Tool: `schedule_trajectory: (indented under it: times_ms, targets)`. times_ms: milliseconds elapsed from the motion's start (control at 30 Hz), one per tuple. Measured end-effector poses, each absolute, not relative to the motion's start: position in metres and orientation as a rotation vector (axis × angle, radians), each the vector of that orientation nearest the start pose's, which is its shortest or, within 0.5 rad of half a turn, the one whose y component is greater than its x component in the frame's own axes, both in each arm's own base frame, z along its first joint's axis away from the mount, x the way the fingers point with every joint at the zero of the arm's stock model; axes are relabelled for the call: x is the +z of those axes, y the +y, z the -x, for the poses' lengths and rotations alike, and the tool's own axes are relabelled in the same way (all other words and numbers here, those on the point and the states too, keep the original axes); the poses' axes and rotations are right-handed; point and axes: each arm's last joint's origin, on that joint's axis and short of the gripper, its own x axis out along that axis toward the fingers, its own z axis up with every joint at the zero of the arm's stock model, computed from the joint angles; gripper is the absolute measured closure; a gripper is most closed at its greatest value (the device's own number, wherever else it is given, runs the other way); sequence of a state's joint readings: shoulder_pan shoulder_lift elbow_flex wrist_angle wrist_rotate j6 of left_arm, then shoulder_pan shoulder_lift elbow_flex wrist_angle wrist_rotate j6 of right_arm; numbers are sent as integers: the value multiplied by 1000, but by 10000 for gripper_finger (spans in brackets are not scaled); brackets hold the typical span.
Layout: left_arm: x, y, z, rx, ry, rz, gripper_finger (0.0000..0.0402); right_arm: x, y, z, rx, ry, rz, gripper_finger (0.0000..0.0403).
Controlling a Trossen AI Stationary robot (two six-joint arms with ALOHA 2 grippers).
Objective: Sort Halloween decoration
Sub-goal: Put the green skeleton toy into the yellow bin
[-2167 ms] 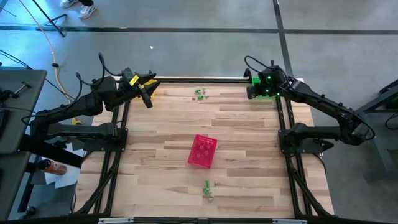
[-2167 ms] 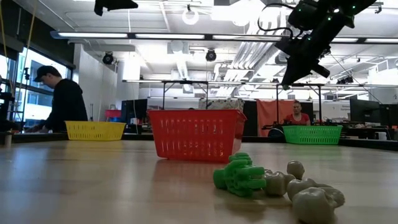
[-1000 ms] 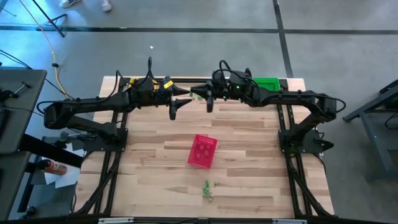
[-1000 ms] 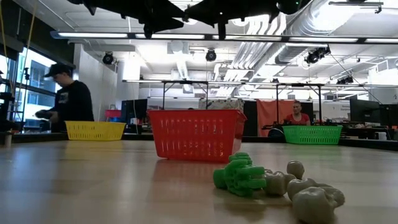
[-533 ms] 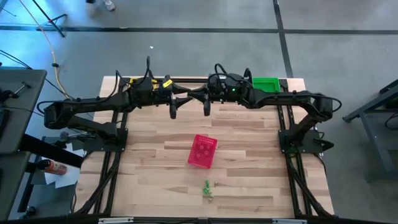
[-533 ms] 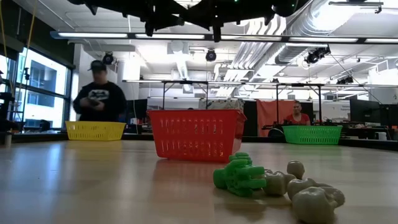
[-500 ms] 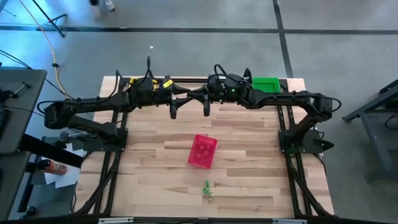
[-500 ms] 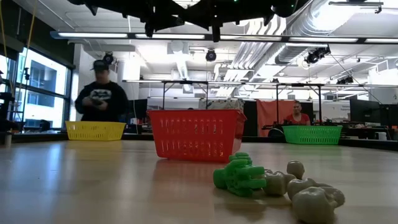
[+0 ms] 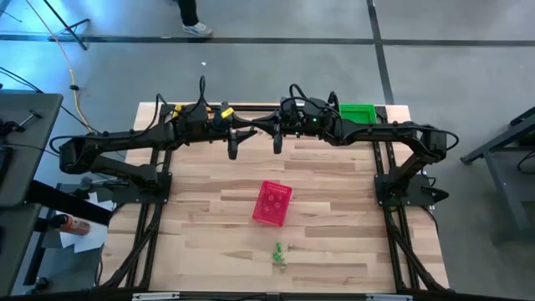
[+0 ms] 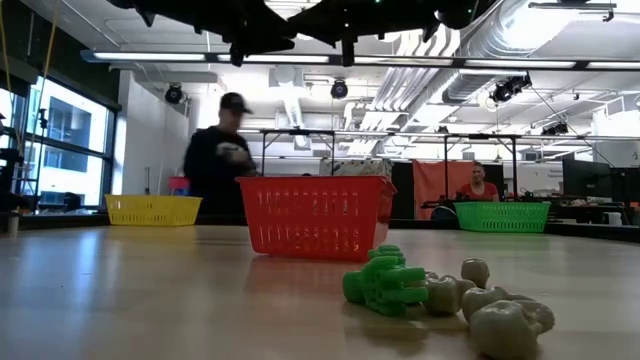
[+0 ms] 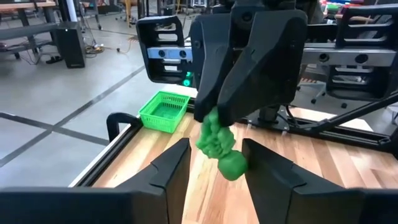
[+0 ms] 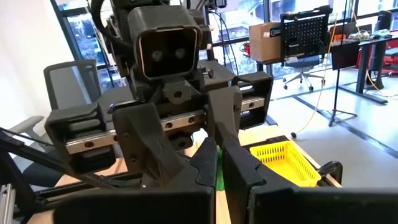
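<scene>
Both arms meet nose to nose above the far middle of the bench (image 9: 334,217). The right gripper (image 11: 225,124) is clenched on a green trinket (image 11: 219,148), which hangs below its fingertips directly between the spread fingers (image 11: 169,167) of the left gripper (image 11: 214,163). Those fingers flank the trinket without yet touching it. The trinket is lumpy and bright green, its long axis roughly vertical, its lower lobe rounded. Judgement: a hand-over is in hand; the left fingers need only close on the lower lobe. A further cluster of trinkets (image 9: 279,255) lies near the front edge, apart from the pink basket (image 9: 272,203).
</scene>
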State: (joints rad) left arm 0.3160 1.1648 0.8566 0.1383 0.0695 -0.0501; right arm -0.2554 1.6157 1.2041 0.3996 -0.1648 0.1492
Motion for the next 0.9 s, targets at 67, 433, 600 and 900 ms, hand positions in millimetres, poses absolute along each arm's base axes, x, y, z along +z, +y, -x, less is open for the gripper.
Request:
schedule_trajectory:
  times_ms: [67,433,600,900]
  targets:
    - [312,81,-250,252,161,83,281,323,-91,-366,-93,8,-158,402]
    - [308,93,-245,300,198,141,385,323,-95,-363,-107,21,-213,349]
    - [301,101,-230,376,325,150,391,334,-105,-346,-177,46,-208,252]
    - [300,121,-173,841,492,230,396,345,-125,-299,-343,248,-223,182]
